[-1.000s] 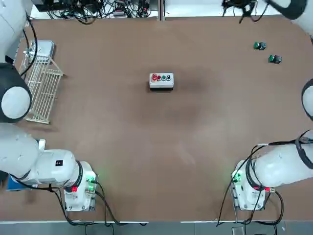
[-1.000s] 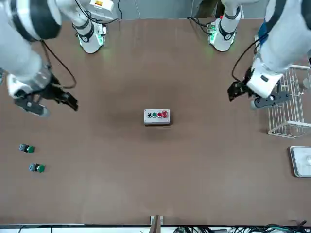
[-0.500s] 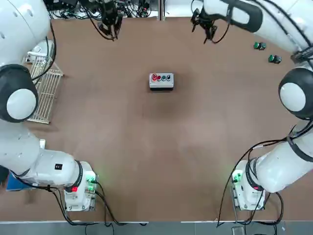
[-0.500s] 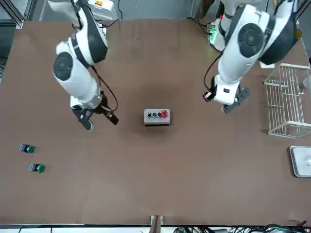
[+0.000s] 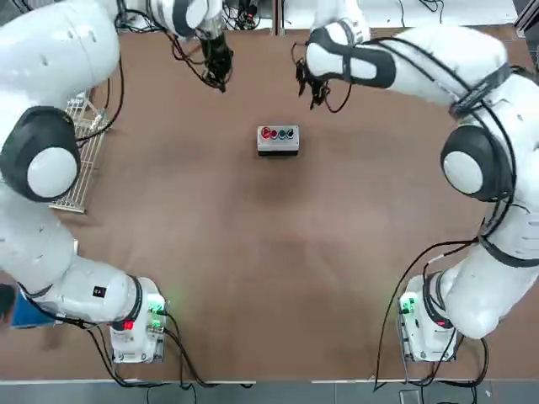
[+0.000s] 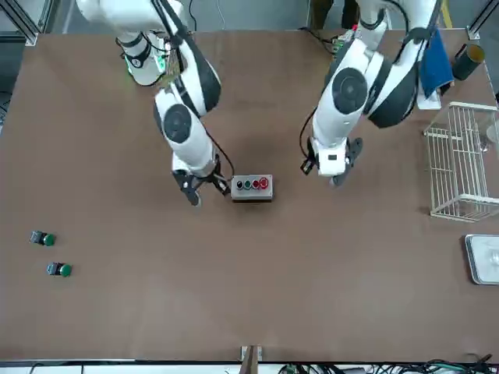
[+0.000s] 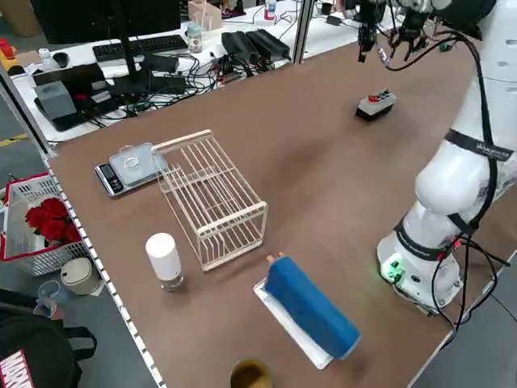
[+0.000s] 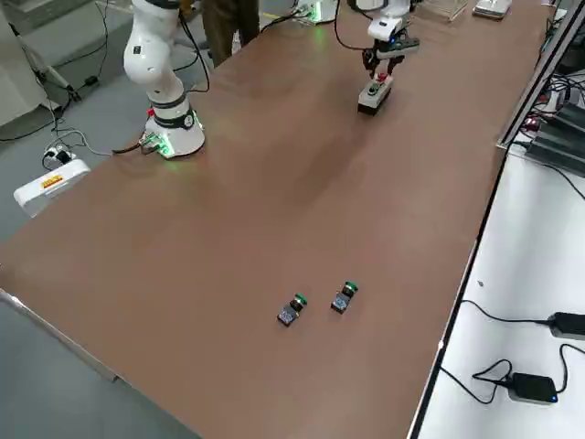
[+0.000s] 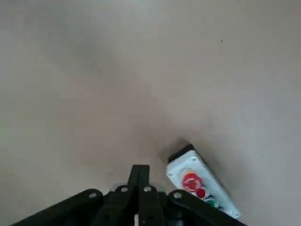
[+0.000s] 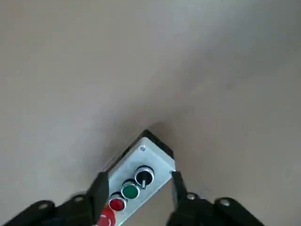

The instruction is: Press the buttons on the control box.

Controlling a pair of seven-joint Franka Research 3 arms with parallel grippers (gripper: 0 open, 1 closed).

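- We find the control box point(image 5: 278, 140), a small light grey rectangular box, lying near the middle of the brown table point(image 5: 278, 269), with its row of small round buttons point(image 5: 279, 133) facing up: one larger red at one end, then a smaller red, a green and a dark one.
- Our left gripper point(image 6: 337, 176) hangs beside the red end of the box, apart from it, its two black fingers point(image 9: 140, 175) clenched together on nothing, which makes a single tip fit for pressing.
- Our right gripper point(image 6: 204, 189) hangs just beside the dark-button end; its fingers point(image 10: 100, 184) stand part-way apart, empty, with the end of the box showing between them in the wrist view.
- We judge this the approach step: no button is touched yet.
- Next, we would bring the clenched left tip over the large red button and push straight down; a slanted push might shove the loose box along the table.
- Well apart lie two loose green-topped dark button pieces point(image 6: 51, 254) on the robot's right side and a white wire rack point(image 6: 464, 160) on its left side; neither stands in the way.
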